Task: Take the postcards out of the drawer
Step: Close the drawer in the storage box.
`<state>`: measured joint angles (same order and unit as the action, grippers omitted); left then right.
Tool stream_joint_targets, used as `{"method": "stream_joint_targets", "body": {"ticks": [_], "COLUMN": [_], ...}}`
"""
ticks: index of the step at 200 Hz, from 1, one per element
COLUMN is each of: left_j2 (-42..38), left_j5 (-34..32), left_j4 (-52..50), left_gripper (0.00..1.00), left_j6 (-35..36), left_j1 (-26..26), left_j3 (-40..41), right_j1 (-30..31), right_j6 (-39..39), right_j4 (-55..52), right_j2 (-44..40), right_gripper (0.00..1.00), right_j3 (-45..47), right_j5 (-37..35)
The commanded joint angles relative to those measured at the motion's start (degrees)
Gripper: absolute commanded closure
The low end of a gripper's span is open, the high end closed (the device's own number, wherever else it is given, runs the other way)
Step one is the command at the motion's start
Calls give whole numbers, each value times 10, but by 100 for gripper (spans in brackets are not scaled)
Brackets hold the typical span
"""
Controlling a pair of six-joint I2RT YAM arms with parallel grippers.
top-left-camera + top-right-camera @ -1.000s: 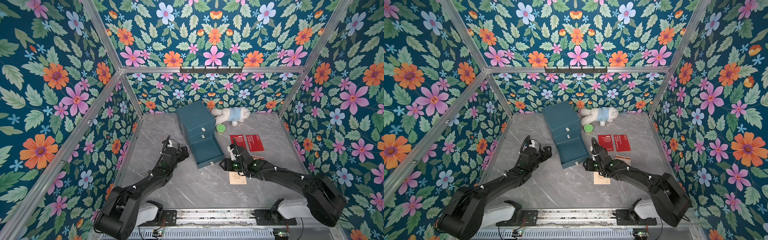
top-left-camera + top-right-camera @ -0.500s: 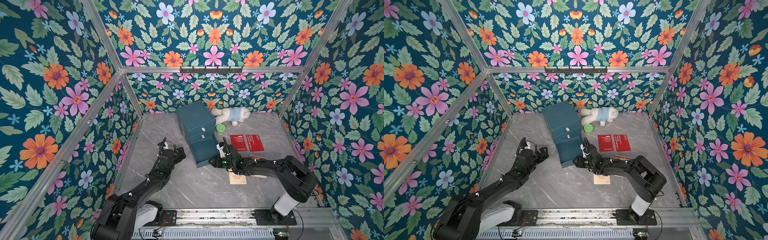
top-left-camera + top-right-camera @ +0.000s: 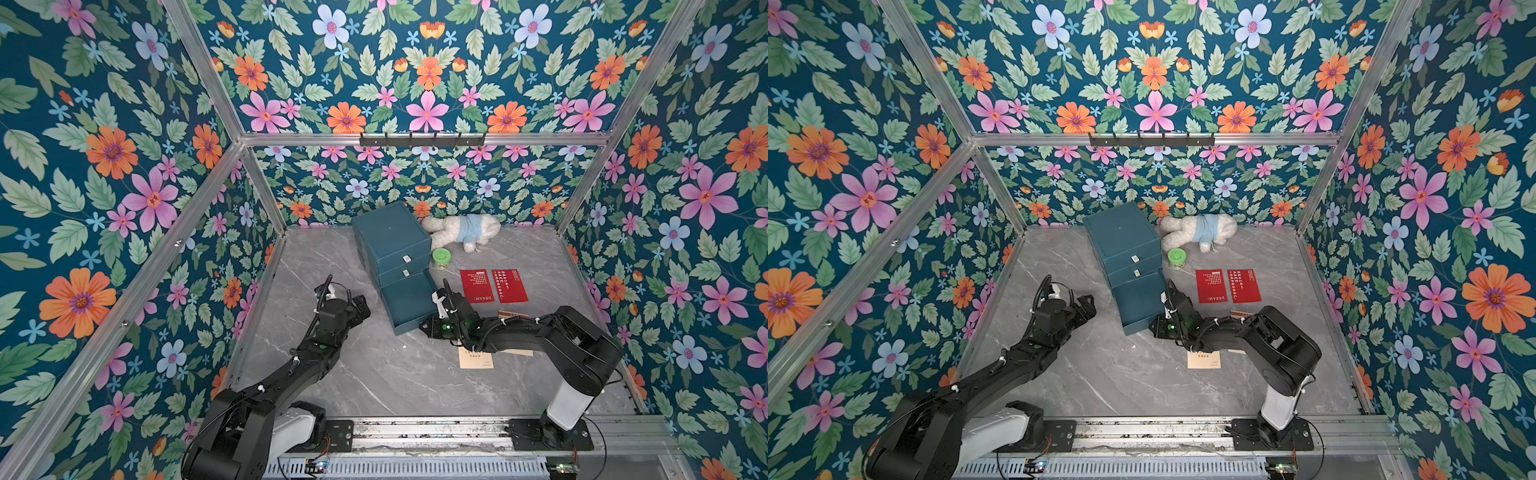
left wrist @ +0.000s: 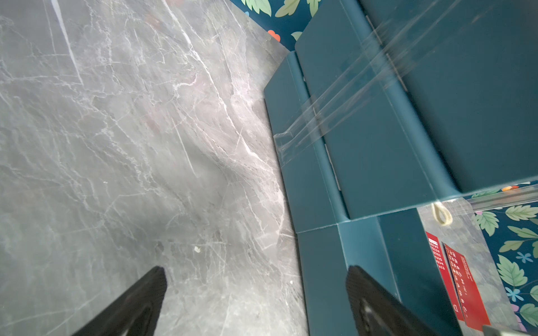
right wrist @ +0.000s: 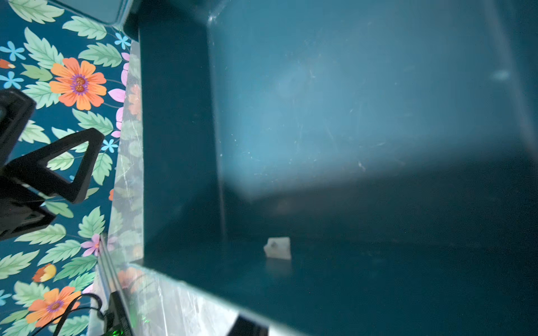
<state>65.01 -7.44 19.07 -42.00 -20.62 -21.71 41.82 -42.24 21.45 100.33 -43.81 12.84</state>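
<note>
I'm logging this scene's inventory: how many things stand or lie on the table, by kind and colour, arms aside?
red postcards: 2
cream postcards: 2, one mostly hidden
drawer chest: 1
plush toy: 1
green-lidded jar: 1
Total: 7

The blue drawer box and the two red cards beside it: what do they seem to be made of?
The drawer box looks like board with a smooth, matte teal covering: rounded edges, faint sheen; plastic is possible. The red cards look like thin matte paper card: lying flat, white text.
</note>
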Motion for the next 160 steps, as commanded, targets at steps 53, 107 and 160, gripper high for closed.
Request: {"method": "stream_joint_targets", "body": {"ticks": [53, 107, 160], "left_j2": [3, 15, 15], "left_j5": [-2, 2, 1], "left_j4": [3, 4, 2], "left_gripper": [1, 1, 1], "left_j6": [-4, -4, -4], "left_j1": [1, 1, 1], "left_j3": [-6, -10, -11], "right_j1": [-12, -13, -18], "right_j6": [84, 87, 91], "right_j4": [-10, 94, 190], "right_j2": [16, 72, 130], "right_gripper": [92, 92, 90], "right_j3": [-67, -90, -124], "right_j5": [-30, -53, -85]}}
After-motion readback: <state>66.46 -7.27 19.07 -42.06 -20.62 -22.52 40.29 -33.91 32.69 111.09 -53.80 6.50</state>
